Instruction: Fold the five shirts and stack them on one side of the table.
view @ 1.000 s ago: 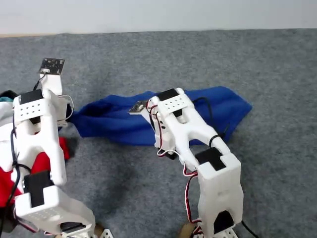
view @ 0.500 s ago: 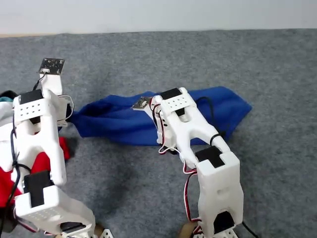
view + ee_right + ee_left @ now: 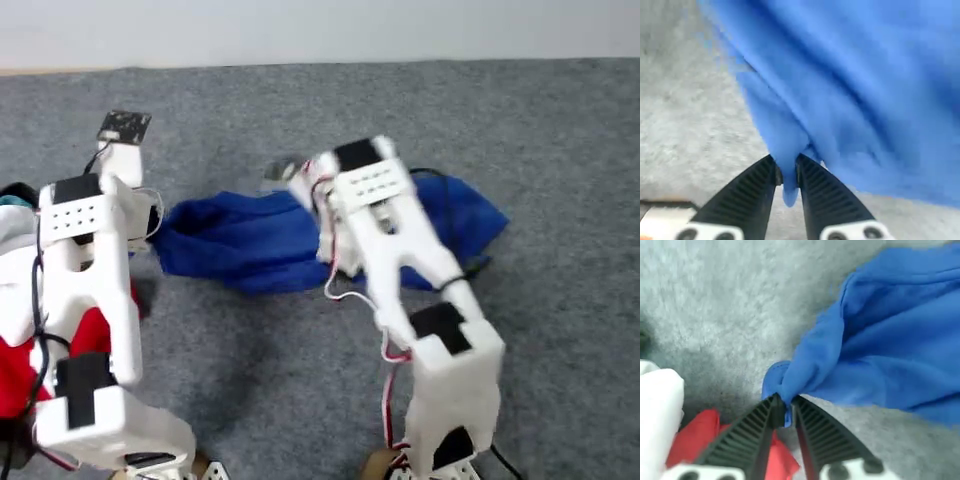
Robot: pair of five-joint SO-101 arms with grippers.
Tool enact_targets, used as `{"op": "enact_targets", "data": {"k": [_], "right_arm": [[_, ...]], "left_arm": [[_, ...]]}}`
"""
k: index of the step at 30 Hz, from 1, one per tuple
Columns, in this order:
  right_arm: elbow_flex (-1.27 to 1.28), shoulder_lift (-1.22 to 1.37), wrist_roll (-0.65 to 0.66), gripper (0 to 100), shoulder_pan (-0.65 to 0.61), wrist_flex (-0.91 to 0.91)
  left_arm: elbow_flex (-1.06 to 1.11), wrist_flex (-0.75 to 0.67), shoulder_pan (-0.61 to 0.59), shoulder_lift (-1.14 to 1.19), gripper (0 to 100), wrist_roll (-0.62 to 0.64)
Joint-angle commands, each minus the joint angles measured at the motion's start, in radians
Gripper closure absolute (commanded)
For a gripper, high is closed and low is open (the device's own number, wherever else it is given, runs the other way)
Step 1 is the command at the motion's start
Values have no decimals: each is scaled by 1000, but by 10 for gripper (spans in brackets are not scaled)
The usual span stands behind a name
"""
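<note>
The left claw (image 3: 784, 407) is closed on a bunched corner of the blue shirt (image 3: 235, 245). The right claw (image 3: 787, 169) is pinched shut on a fold along the same shirt's edge.

Over the last second the right arm has swung up and toward the far edge of the bench (image 3: 560, 120), carrying its pinch of cloth with it. The left arm has shifted a little the same way. The shirt's left end has been drawn slightly inward from the left edge, and its middle now bunches up under the right arm. I read this as both arms carrying 1 edge over to start a fold, so this shirt is mid-fold and not yet stacked.

The shirt sits mid-bench. Its long axis runs left to right, roughly parallel to the far edge. Its left end is at the left claw, just beside the red garment (image 3: 18, 375) at the left edge. Which end is collar or hem I cannot tell.
</note>
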Motion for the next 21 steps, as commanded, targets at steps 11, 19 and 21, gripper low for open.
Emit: {"op": "enact_targets", "data": {"k": [11,19,21], "right_arm": [[-60,-453,55,987,378,41],[-11,-452,55,987,427,24],[28,-452,55,987,427,2]], "left_arm": [[-137,275,29,-103,992,-57],[-16,327,34,91,991,-290],[-1,327,51,124,991,-327]]}}
